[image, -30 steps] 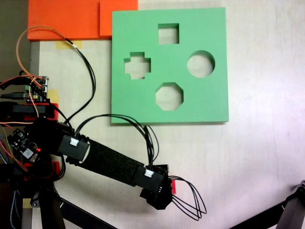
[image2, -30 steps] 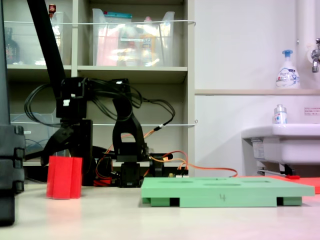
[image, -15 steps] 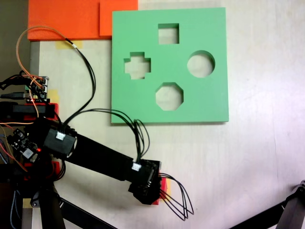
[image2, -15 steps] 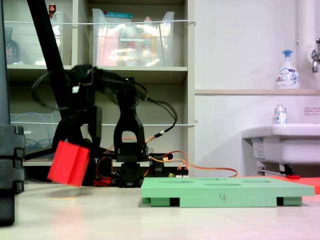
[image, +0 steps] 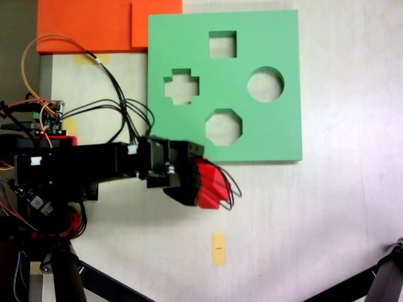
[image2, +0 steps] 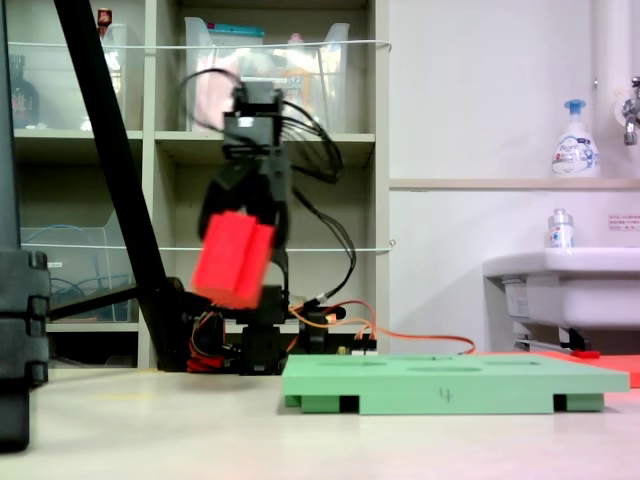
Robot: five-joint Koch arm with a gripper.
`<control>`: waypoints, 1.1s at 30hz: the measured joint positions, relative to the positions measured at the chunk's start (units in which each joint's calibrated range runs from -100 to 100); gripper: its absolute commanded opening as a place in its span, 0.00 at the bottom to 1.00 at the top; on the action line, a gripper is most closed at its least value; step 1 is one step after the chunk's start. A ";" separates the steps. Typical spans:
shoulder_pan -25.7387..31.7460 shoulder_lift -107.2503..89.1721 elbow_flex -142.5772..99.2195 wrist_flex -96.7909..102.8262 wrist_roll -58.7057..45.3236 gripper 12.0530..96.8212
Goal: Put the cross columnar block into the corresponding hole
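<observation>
Arm base at left of overhead-looking fixed view. Fingers clamped on cross columnar block, carried tilted, high above desk, just short of green board near edge. Corresponding hole farther up, on board's left side, empty. Risk: tilted block meeting plus cutout skewed, jamming on rim; foam slipping in grip; nearby octagonal cutout mistaken as target.

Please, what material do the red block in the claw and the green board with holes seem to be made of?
The red block looks like foam: matte, no shine, soft edges. The green board is probably dense foam too: a flat matte sheet, clean cutouts, and a thick side in the low fixed view. Painted wood cannot be ruled out.
</observation>
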 measured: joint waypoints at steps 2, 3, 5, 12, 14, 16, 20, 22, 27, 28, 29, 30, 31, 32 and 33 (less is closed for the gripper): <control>3.52 -0.41 0.00 0.00 2.69 0.27; 5.13 -0.41 0.00 0.00 4.10 0.27; 8.35 -0.27 0.00 -0.10 6.64 0.27; 16.85 5.75 0.00 -0.10 14.55 0.27; 18.51 6.70 0.00 -0.10 16.56 0.27; 19.73 8.07 0.78 0.00 18.85 0.27; 21.83 10.67 0.88 -0.10 21.73 0.27; 22.71 13.00 1.47 -0.10 22.76 0.27; 23.79 19.70 5.98 0.00 23.15 0.27; 23.93 21.07 6.96 0.00 23.15 0.28; 24.08 22.30 7.64 0.00 23.15 0.28; 24.18 23.39 8.04 0.10 23.15 0.28; 24.32 24.21 8.53 0.10 23.15 0.28; 24.42 25.03 9.31 0.10 23.15 0.28; 24.57 25.85 10.09 0.10 23.15 0.28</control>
